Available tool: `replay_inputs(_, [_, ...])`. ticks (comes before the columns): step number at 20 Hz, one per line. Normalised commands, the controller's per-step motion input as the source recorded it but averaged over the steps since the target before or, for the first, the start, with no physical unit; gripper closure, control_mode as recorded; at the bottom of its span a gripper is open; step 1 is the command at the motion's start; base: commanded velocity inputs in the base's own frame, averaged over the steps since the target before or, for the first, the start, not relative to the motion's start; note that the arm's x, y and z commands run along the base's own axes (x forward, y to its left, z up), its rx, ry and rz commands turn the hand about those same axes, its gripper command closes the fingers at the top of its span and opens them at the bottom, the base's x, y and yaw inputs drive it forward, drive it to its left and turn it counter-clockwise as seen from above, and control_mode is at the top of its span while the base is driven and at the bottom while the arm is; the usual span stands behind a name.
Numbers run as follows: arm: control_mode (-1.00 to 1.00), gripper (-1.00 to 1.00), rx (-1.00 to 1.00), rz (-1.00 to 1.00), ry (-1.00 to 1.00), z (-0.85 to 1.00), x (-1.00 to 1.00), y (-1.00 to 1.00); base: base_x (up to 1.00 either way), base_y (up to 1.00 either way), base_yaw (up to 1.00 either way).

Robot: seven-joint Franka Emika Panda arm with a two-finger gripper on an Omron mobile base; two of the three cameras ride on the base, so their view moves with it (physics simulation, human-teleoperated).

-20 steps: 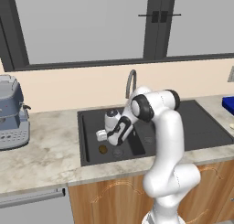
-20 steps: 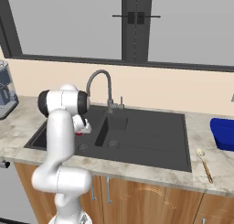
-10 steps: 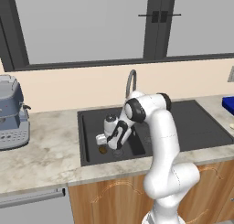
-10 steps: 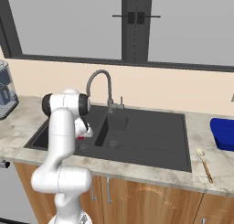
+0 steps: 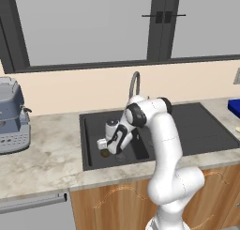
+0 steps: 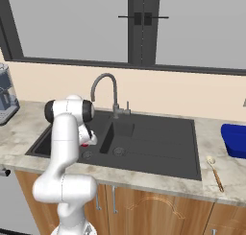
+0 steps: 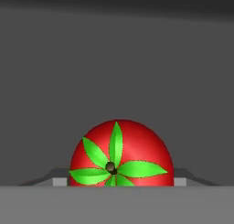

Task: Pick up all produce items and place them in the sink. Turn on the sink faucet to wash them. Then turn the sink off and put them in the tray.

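From the left base view, the white arm bends down into the wider basin of the matte black sink (image 5: 197, 130), and its gripper (image 5: 108, 147) hangs low over the basin floor. A dull brown round produce item (image 5: 105, 153) lies on the floor just beside and below the gripper, probably put there for washing. How the jaws stand cannot be told from here, since the hand blocks them. The slim grey gooseneck faucet (image 5: 134, 83) arches behind the arm, and its smooth metal contrasts with the speckled stone counter (image 5: 42, 158) around the sink. From the right base view, the arm's elbow covers the hand, but a sliver of bright red tomato (image 6: 85, 144) shows at the wrist, down inside the same basin near the divider. A glossy blue tray (image 6: 234, 142) waits well apart on the counter past the narrower basin and the drainboard, the likely last stop for the produce. In the hand view, the tomato (image 7: 121, 153) sits close in front of the camera, centred between the jaws. It is a smooth red dome with a star of flat green leaves and a small dark stem nub, set against the flat dark basin floor. The grey fingertips show at either side of its base, closed against it, so I am holding it.
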Motion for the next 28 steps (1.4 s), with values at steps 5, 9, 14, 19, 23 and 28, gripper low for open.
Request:
replay_inputs(5, [-1.0, -1.0, 0.04, -0.01, 0.01, 0.43, 0.0, 0.0, 0.0, 0.0, 0.0])
replay_inputs(9, [-1.0, -1.0, 0.01, -0.02, -0.02, 0.68, -0.15, -0.03, 0.0, 0.0, 0.0])
replay_inputs(14, [-1.0, -1.0, 0.0, -0.01, -0.15, 0.78, -0.78, -0.03, 0.0, 0.0, 0.0])
replay_inputs(19, [-1.0, -1.0, 0.0, 0.0, -0.04, 1.0, -0.51, 0.0, 0.0, 0.0, 0.0])
replay_inputs(23, [-1.0, -1.0, 0.0, -0.04, 0.03, 1.0, -0.38, -0.12, 0.0, 0.0, 0.0])
replay_inputs(28, [-1.0, -1.0, 0.0, -0.04, 0.11, 1.0, -0.14, -0.17, 0.0, 0.0, 0.0])
